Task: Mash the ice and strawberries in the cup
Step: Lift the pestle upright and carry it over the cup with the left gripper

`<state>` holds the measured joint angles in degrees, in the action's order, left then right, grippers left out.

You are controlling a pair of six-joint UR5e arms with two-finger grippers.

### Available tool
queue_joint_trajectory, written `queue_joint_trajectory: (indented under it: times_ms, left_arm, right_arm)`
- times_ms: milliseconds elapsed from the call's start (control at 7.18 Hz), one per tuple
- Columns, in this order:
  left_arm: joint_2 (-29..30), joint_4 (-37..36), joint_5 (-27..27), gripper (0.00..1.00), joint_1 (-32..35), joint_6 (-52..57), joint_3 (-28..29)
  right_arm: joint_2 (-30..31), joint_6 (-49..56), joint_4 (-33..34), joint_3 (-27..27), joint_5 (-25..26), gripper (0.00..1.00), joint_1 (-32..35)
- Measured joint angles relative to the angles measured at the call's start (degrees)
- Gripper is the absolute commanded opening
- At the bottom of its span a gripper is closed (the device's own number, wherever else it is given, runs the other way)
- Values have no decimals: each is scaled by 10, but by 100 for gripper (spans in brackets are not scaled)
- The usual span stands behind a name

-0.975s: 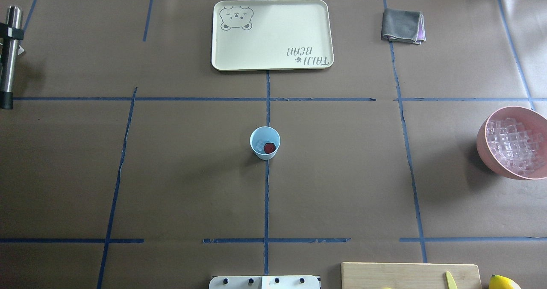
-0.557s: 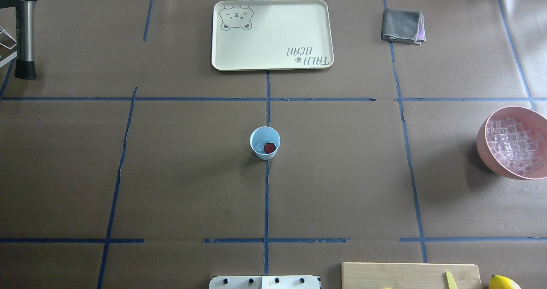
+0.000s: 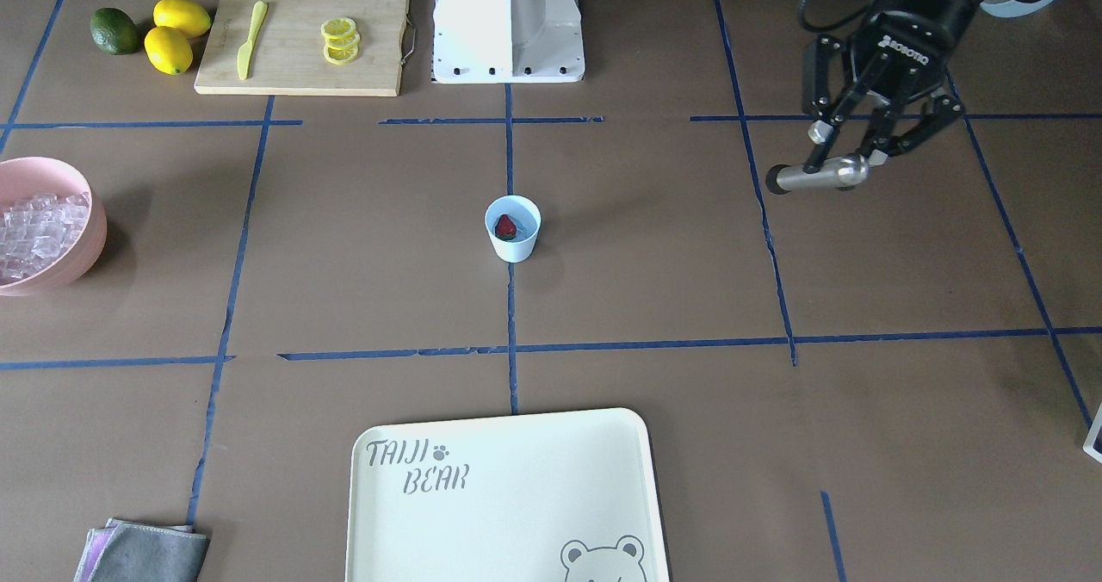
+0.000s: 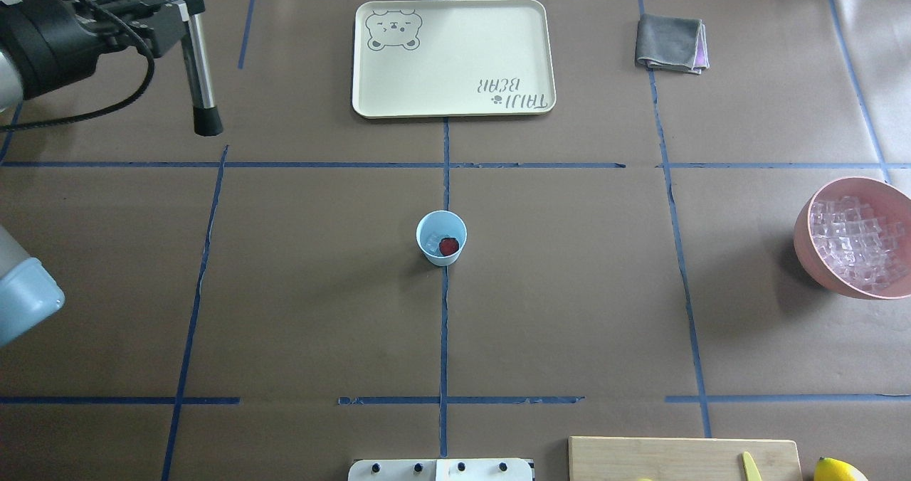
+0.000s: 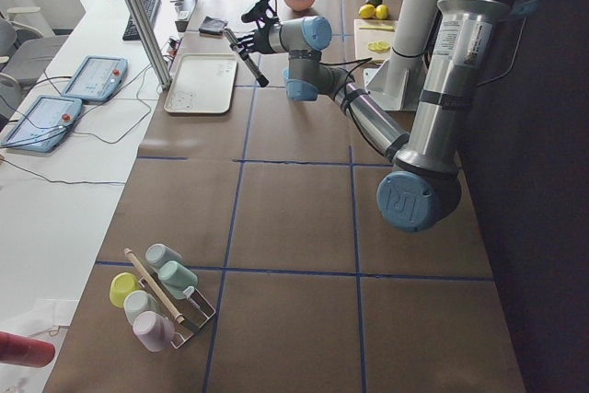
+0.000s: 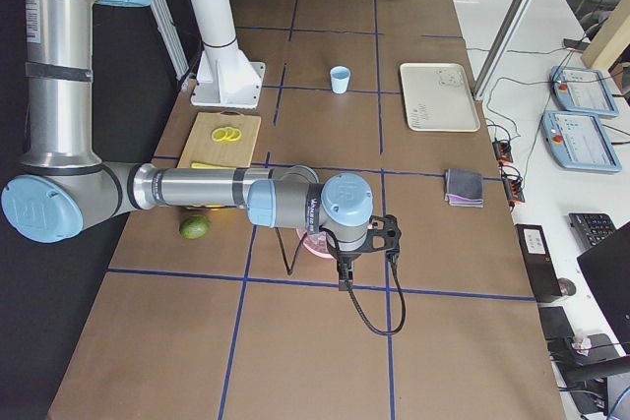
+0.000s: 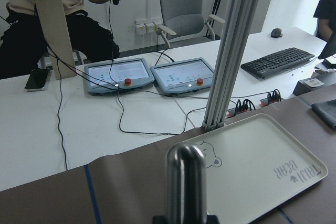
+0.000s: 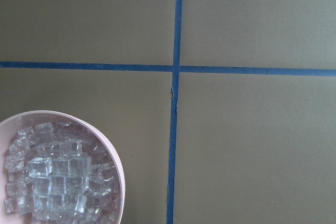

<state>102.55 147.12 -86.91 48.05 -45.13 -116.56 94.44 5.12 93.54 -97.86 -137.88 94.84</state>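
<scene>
Since the earlier overhead frames the left gripper [image 3: 848, 156] has swung in from the worktop's [image 4: 569, 310] left edge towards the middle, bringing the steel muddler [image 4: 200, 75] with it.

At the centre, on a blue tape line, the light-blue cup [image 4: 441, 238] stands upright. Inside it lies one red strawberry [image 4: 448, 246], and beside it is what looks like a clear ice cube [image 4: 432, 241], faint against the plastic. Well apart from the cup, the left gripper hangs over the worktop with its fingers clamped on the muddler's shaft, black tip pointing down. Beyond the cup sits a cream bear-print tray [image 4: 359, 61], with a folded grey cloth [image 4: 669, 40] off to its right. A pink bowl [image 4: 803, 232] heaped with more cubes stands at the worktop's right edge. The right gripper [image 6: 362, 243] hovers above it; I cannot tell whether its fingers are apart or together.
</scene>
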Motion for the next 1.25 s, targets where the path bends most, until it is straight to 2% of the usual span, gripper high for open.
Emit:
queue_joint_trajectory:
  times_ms: [279,557,836,1254]
  left_arm:
    - [18,128,77,0,-55,7,57]
    - [45,226,197,0,-142,83,106]
    - [99,251,302,0,-205,157,158]
    - [163,261,355,0,-244,185,203]
  right_arm:
    - [-3,1,-1,-2,0,99,0]
    - [-7,3,-2,-3,4,99,-1]
    - [-12,2,-3,-2,5,99,-1]
    - [-14,-1,-2,0,2,99,-2]
